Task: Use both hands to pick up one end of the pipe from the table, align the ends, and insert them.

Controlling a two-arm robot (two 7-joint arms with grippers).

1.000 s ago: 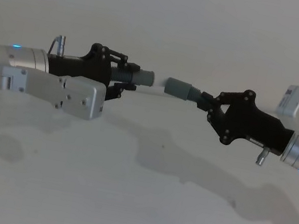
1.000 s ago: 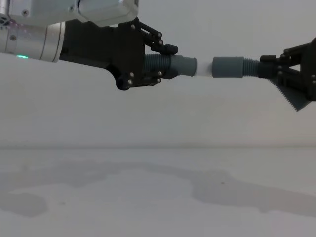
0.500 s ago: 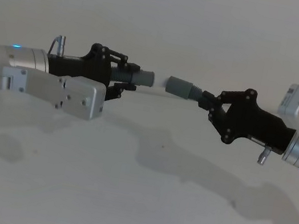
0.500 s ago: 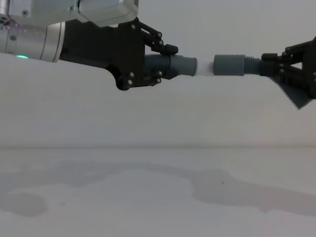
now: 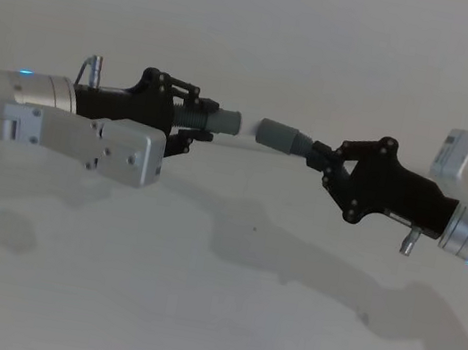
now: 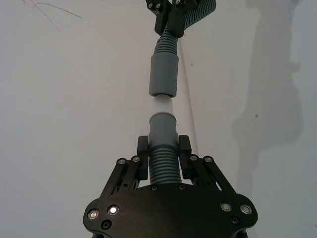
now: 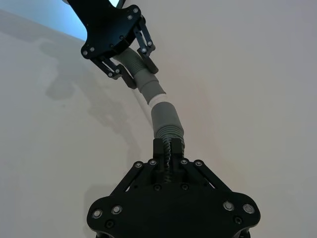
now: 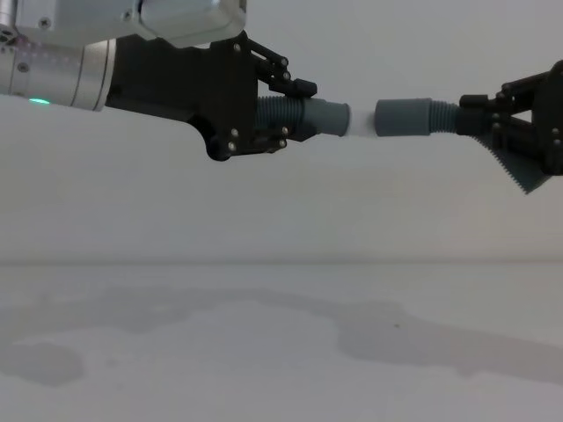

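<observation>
**A:** The pipe is in two pieces, both held up off the table [image 8: 281,352]. My left gripper [image 8: 280,112] has its fingers clamped on the ribbed part of the left piece [image 8: 318,116], whose white tip [image 8: 358,122] points right. The right gripper [image 8: 493,132] is clamped on the ribs of the right piece [image 8: 406,118].

**B:** Which step?

**A:** Aligning the ends. The white tip sits just at the mouth of the right cuff, not yet seated, I judge. Next I need a straight push along the axis, keeping both cuffs level.

**B:** Anything changed?

**A:** The right piece has crept left, closing the gap; the left one hasn't moved.
</observation>
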